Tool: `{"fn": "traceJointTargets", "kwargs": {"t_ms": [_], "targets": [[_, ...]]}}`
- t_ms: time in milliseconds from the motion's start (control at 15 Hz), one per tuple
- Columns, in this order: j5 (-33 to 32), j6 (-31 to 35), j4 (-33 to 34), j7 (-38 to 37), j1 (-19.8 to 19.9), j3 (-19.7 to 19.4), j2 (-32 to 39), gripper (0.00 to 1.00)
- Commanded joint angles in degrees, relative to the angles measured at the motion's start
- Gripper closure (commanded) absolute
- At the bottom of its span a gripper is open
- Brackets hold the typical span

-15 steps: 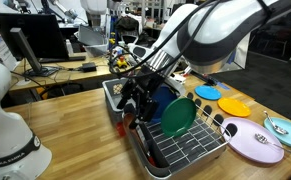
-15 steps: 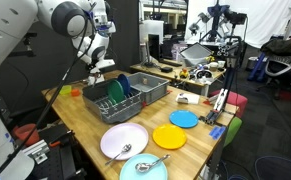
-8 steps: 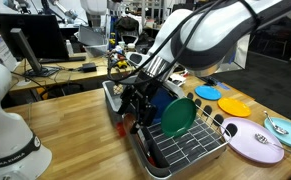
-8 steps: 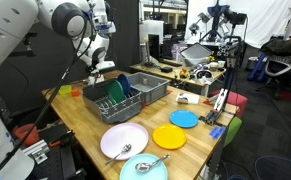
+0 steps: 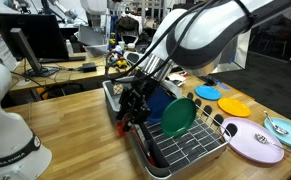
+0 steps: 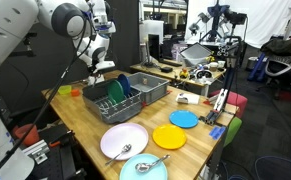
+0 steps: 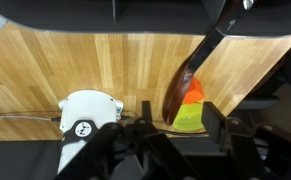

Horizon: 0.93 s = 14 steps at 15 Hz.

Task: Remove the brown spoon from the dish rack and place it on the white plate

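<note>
The silver wire dish rack holds a green plate and a blue plate. My gripper hangs over one end of the rack. In the wrist view the dark brown spoon slants from the upper right down to its bowl, which lies between my fingers. A narrow gap shows on each side of the bowl, so the gripper looks open around it. The white plate lies on the wooden table past the rack, with a utensil on it.
A yellow plate, a small blue plate and a teal-rimmed plate lie near the white plate. An orange and a yellow-green object sit on the table beside the rack. A white robot base stands near the table edge.
The arm has shifted very slightly. The gripper stays at the same end of the rack and the plates have not moved.
</note>
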<state>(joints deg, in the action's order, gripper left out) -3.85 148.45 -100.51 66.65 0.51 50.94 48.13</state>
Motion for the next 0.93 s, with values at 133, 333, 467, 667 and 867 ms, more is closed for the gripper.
{"fn": "traceJointTargets", "kwargs": {"t_ms": [133, 333, 467, 667, 867], "targets": [[1.82, -1.16, -0.13, -0.38, -1.49, -2.79, -2.68, 0.88], [2.01, -0.92, -0.81, -0.38, -1.02, -3.47, -3.71, 1.00], [2.86, -1.14, -0.94, -0.70, -0.72, -3.41, -4.28, 0.97], [3.98, -1.32, -1.31, -0.20, -0.37, -3.36, -4.91, 0.97], [4.26, -0.41, -1.97, 0.31, -0.15, -3.32, -6.08, 0.97]]}}
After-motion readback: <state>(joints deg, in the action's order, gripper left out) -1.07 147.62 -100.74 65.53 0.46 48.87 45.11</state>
